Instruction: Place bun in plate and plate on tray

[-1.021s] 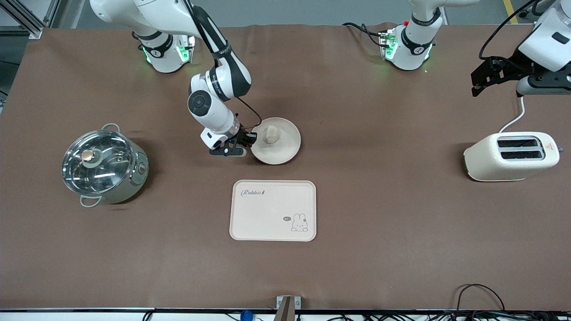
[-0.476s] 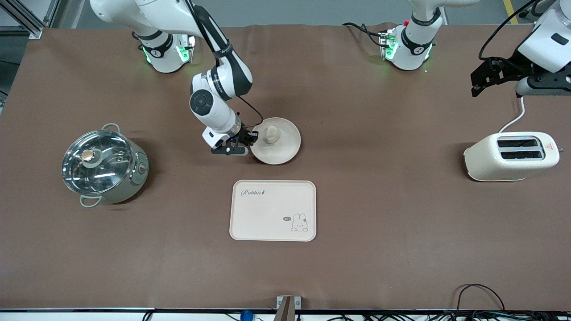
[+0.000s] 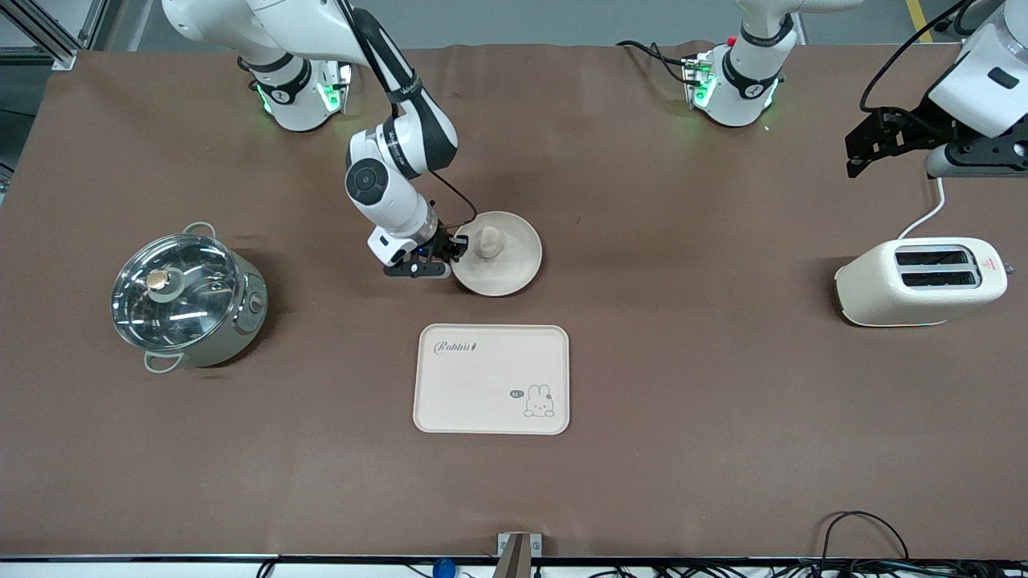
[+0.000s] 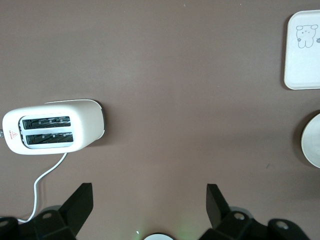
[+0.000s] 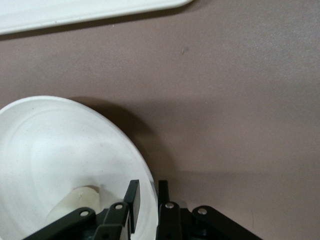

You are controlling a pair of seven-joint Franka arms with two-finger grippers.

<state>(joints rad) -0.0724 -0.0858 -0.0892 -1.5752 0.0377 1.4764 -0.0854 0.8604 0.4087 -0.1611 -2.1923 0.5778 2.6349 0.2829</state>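
The bun (image 3: 489, 241) sits in the round cream plate (image 3: 506, 273), which is on the table farther from the front camera than the tray (image 3: 491, 379). My right gripper (image 3: 455, 246) is at the plate's rim on the side toward the right arm's end. In the right wrist view its fingers (image 5: 162, 192) straddle the plate's rim (image 5: 142, 170) and are still partly open, with the bun (image 5: 75, 200) just inside. My left gripper (image 3: 863, 152) waits open and empty, high above the table by the toaster.
A steel pot with a glass lid (image 3: 186, 297) stands toward the right arm's end. A cream toaster (image 3: 919, 281) with a white cord stands toward the left arm's end, also in the left wrist view (image 4: 52, 125). The tray (image 4: 302, 55) shows there too.
My right arm has shifted slightly toward the plate, bringing the gripper closer onto its rim. The plate, bun and tray have hardly moved. The left arm is nearly still.
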